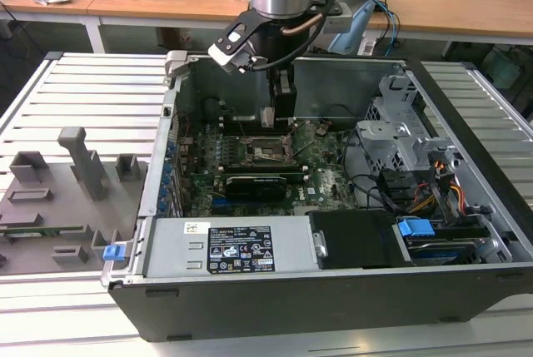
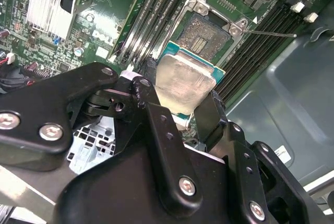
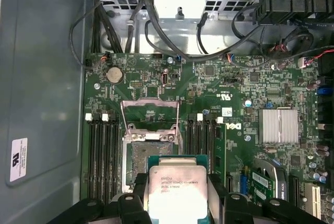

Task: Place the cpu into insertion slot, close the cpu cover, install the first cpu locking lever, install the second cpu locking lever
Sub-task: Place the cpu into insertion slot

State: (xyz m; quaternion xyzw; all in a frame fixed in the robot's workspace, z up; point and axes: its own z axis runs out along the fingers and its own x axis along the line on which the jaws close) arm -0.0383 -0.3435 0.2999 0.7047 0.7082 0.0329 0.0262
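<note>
Gripper (image 2: 180, 96) pinching the cpu (image 3: 175, 185) by two opposite edges, silver face up, just above the open socket (image 3: 136, 157), its cover (image 3: 150, 113) swung back; placement likely demands a level chip, square to the socket, no sideways drag

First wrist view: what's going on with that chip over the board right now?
The gripper is shut on the cpu, silver face toward the camera, holding it over one edge of the open socket on the motherboard. The cpu cover is flipped up off the socket, so the contacts are bare. The cpu isn't seated yet.
</note>
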